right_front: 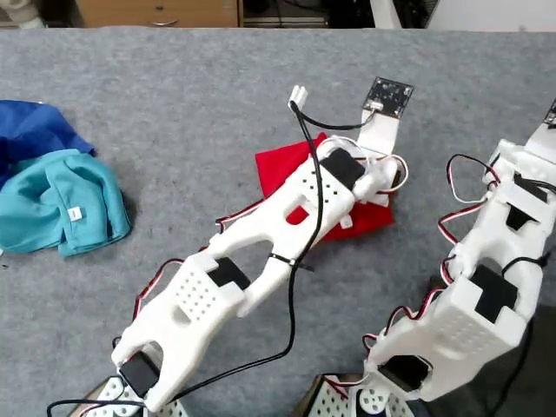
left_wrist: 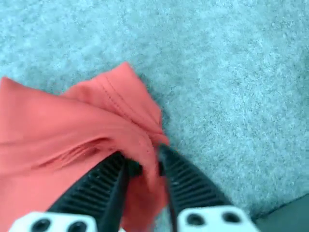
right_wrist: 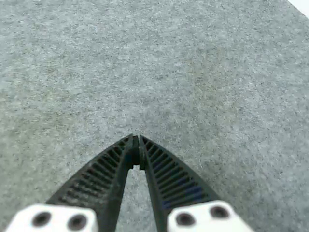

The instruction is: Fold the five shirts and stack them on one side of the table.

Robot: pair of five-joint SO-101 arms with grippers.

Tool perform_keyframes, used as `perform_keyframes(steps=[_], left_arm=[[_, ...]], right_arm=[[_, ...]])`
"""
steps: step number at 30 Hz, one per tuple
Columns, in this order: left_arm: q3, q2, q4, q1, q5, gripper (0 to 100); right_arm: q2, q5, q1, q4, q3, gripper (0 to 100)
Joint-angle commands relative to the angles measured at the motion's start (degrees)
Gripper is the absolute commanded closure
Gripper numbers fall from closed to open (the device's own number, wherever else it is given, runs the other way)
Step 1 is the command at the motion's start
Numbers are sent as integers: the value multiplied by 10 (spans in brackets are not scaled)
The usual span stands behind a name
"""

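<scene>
- Left tool (left_wrist: 143, 163) pinches a fold of the red shirt (left_wrist: 58, 125).
- Right tool (right_wrist: 136, 152), closed and empty, hangs above the table (right_wrist: 145, 58).
- Teal shirt (right_front: 61, 204) lies well apart from the red shirt.

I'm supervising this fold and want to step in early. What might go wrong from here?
The left gripper pinches only a small fold of the red shirt near its tips, so the cloth may slip out when pulled. The right gripper is shut over bare table, so nothing pins the shirt; it may drag or bunch.
</scene>
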Motion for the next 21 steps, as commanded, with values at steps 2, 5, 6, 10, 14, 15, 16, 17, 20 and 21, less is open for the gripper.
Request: perform_keyframes(steps=[2,5,6,10,14,15,16,17,20,21], left_arm=[[-31,-34,33,-30,81,764],[-31,-56,40,-55,72,809],[-32,-67,42,-68,73,832],[-56,-111,91,-128,76,930],[-59,-123,149,-198,76,978],[-59,-123,168,-216,76,981],[-56,-122,185,-235,76,981],[-46,-119,199,-253,76,981],[18,-101,200,-312,73,981],[40,-95,202,-331,73,981]], right_arm=[[-4,12,-10,4,-31,984],[-4,24,-17,4,-31,984],[-4,26,-20,4,-31,984],[-4,46,-31,4,-29,984],[-4,69,-44,5,-29,984],[-4,78,-51,8,-28,984],[-4,91,-58,20,-30,984],[-4,107,-67,31,-33,984],[0,153,-117,62,-48,984],[0,162,-137,86,-59,984]])
